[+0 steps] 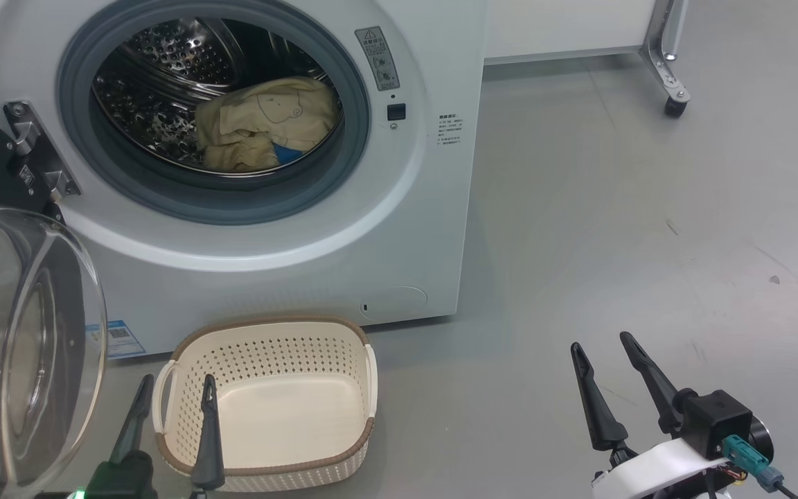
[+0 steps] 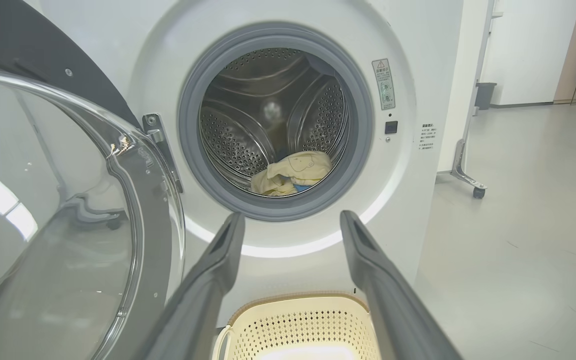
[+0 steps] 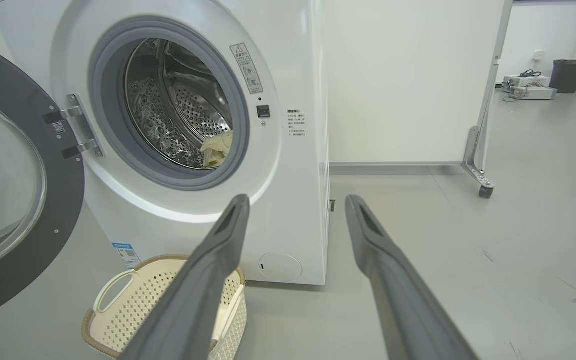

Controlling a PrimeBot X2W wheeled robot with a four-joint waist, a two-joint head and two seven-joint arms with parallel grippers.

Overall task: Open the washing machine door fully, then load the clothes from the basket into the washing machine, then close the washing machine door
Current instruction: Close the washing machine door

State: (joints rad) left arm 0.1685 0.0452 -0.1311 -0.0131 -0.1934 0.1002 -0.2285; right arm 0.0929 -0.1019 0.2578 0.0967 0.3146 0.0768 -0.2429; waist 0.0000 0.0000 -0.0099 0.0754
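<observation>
Seemingly down to the last step: clothes (image 1: pixel 264 125) heaped inside the washing machine (image 1: pixel 427 229), basket (image 1: pixel 267 360) empty on the floor near its front, left hand (image 1: pixel 177 381) and right hand (image 1: pixel 601 342) spread wide, grasping nothing; next, reaching left to push the wide-open washing machine door (image 1: pixel 32 333) shut

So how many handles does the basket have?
2. On the basket, the left handle sits at its left end and the right handle at its right end, both in gaps of the brown rim. None looks hidden.
</observation>
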